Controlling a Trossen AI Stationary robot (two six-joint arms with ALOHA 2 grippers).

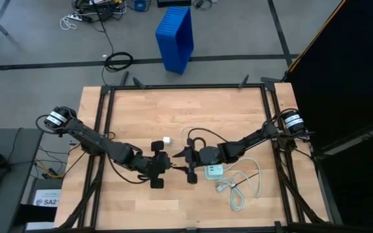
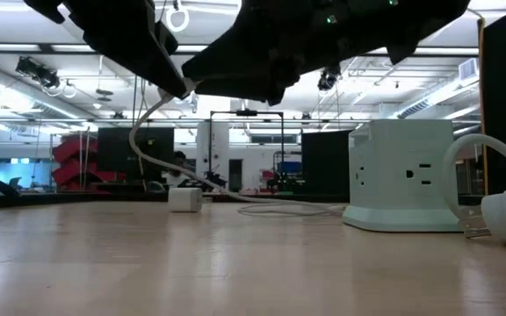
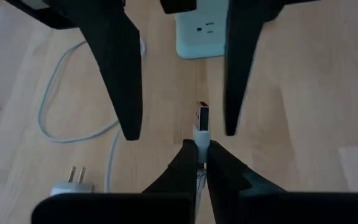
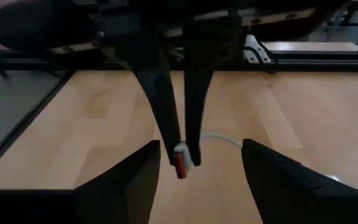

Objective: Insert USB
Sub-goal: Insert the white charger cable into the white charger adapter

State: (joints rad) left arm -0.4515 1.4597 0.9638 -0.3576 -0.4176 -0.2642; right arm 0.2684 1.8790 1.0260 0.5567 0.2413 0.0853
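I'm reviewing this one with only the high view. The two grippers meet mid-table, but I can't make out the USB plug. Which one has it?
Observer: The left gripper has it. Its wrist view shows its fingers shut on the USB, just behind the silvery tip.
Operator: And the right one?
Observer: The right gripper is open. Its fingers stand on either side of the plug, with a gap on both sides.
Operator: Is the plug in the charger yet?
Observer: No. The charger block sits on the table beyond the tip, apart from it.
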